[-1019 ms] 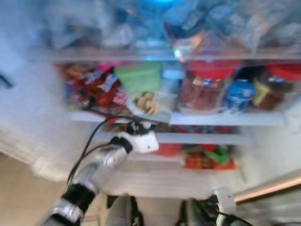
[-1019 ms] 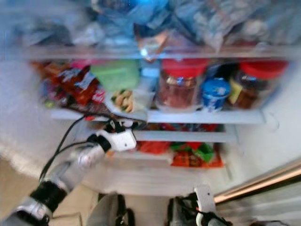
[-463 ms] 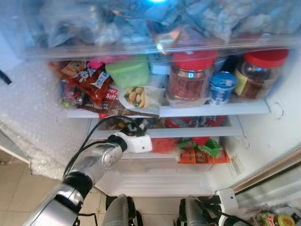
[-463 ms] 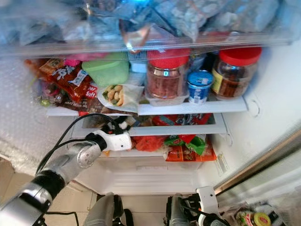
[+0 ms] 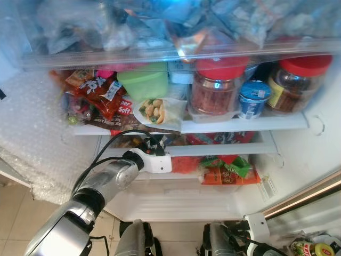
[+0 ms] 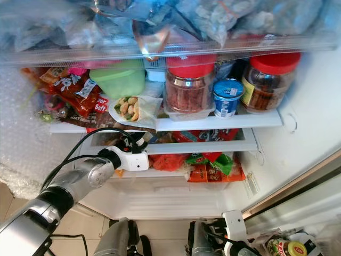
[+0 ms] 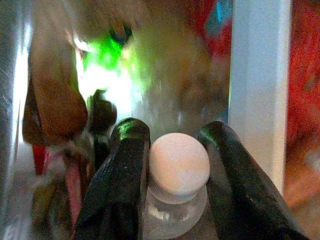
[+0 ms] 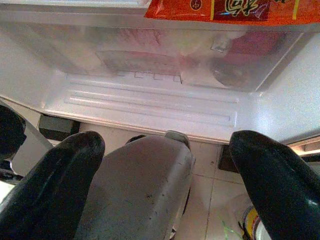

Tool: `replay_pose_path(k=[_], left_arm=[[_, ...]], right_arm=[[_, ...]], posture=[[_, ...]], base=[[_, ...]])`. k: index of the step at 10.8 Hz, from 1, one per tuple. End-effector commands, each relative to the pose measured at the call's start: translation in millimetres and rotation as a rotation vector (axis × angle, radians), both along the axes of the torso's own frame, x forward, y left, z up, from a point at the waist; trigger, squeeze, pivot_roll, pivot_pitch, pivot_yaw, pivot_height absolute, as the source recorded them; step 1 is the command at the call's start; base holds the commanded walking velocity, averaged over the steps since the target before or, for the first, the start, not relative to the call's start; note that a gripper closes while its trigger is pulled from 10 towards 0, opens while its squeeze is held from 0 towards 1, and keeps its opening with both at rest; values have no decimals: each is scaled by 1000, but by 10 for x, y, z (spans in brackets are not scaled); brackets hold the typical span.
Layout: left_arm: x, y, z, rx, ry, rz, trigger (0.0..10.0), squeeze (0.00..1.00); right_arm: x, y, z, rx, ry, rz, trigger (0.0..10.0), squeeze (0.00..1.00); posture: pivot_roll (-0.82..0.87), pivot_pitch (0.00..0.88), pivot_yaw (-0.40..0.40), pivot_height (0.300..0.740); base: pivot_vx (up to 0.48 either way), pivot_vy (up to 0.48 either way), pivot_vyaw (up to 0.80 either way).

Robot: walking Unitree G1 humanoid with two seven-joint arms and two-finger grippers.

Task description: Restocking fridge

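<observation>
- Between my left gripper (image 7: 172, 145) fingers: a small clear plastic bottle with a round white cap (image 7: 179, 167), black fingers clenched on it just below the cap, one on each side.
- Left arm reaches into the open fridge (image 5: 319, 154), wrist level with the narrow second shelf, under the white shelf edge (image 5: 224, 150); fingertips themselves are hidden from the head cameras by the wrist housing.
- Ahead of the left fingers: blurred brown and green packets, plus a white upright strip of fridge frame (image 7: 260, 85) just beside one finger.
- Above my left wrist, on the shelf: red snack packets (image 5: 98, 96), a green lidded plastic tub (image 5: 144, 82), a printed packet of soft wraps.
- Further along the same shelf: two clear glass jars with red lids (image 5: 216, 90), a small blue-and-white yoghurt cup (image 5: 253, 98) between them.
- Beside the left gripper, toward my right: red and green foil packets (image 5: 229, 170) on the lower shelf.
- Top level: a clear drawer (image 5: 160, 32) stuffed with bluish plastic bags.
- Right gripper (image 8: 165, 150) hangs low, fingers spread wide apart, gripping nothing; beyond it sit the white fridge base (image 8: 150, 100) and my own grey leg (image 8: 135, 195).
- Bubble wrap (image 5: 37, 138) covers the fridge wall on my left side.
</observation>
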State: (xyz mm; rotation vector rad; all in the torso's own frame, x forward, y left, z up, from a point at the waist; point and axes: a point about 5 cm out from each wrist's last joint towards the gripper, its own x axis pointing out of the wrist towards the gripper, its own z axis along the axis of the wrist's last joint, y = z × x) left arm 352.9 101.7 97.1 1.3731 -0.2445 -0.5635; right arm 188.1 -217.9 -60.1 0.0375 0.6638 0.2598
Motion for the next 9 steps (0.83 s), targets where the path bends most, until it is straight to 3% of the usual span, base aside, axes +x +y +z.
replay_pose_path(k=[1, 2, 5, 9], left_arm=[[-81, 277, -333, 135, 105, 132, 10000, 0], [-50, 284, -307, 138, 86, 153, 10000, 1000], [11, 312, -242, 109, 41, 213, 10000, 1000], [75, 190, -10, -107, -98, 197, 10000, 1000]], right_arm=[[-149, 5, -89, 9, 61, -21, 10000, 0], [-145, 5, -88, 10, 60, -24, 10000, 0], [-140, 6, -86, 10, 60, -22, 10000, 0], [-146, -1, -88, 7, 60, -25, 10000, 0]], posture=[[-75, 213, 60, 642], [-76, 212, 60, 642], [-73, 212, 59, 642], [-73, 215, 58, 642]], base=[[0, 0, 0], [0, 0, 0], [0, 0, 0], [0, 0, 0]])
